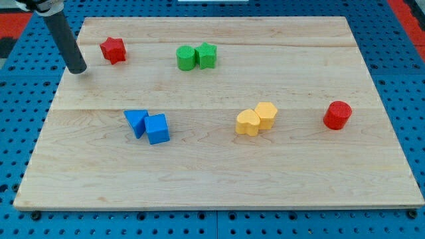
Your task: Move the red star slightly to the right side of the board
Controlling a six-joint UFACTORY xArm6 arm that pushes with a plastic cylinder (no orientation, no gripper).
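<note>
Wooden board (219,179) carries red star (113,50), green pair (196,57), blue pair (147,125), yellow pair (256,119), red cylinder (337,115)

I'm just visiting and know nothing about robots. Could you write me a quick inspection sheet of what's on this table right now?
Surface: pale wooden board, lying flat.
Job's things: red star near the view's top left; my tip sits just to its left and slightly lower, not touching.
Clutter: two green blocks touching at the top middle; two blue blocks touching at lower left; two yellow blocks touching at centre right; red cylinder alone at the right.
Fingers: none, only a dark rod.
Cables: nothing seen.
Surroundings: blue perforated base around the board.
</note>
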